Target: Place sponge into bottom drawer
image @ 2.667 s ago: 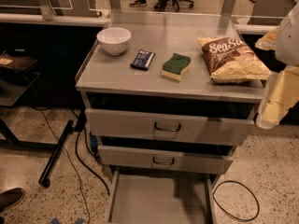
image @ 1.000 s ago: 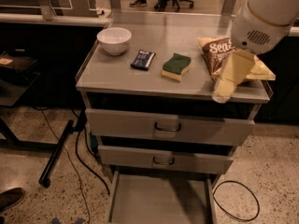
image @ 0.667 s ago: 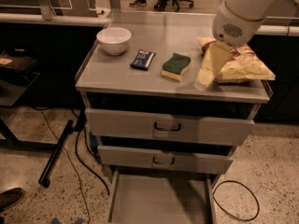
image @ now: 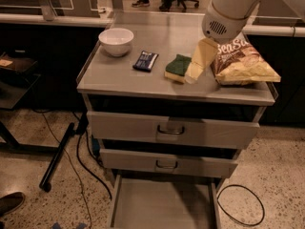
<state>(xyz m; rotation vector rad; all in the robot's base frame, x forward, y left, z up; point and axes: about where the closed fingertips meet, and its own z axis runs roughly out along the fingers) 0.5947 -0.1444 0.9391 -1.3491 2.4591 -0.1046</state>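
Observation:
The sponge (image: 177, 67), dark green over pale yellow foam, lies on the grey cabinet top (image: 119, 78) near its middle. My gripper (image: 194, 73), with pale yellow fingers, hangs from the white arm (image: 228, 11) and hovers well above the cabinet top, in front of the sponge's right edge, hiding part of it. The bottom drawer (image: 164, 205) is pulled out at floor level, its flat floor bare.
A white bowl (image: 116, 41) and a dark blue snack wrapper (image: 145, 60) lie left of the sponge. A yellow chip bag (image: 240, 61) lies right of it. Two handled drawers (image: 170, 130) above are shut. Cables (image: 240, 204) lie on the floor.
My arm has swung left from beside the cabinet, over the chip bag, and the gripper has come nearer the sponge, still well above the cabinet top. The sponge has not moved.

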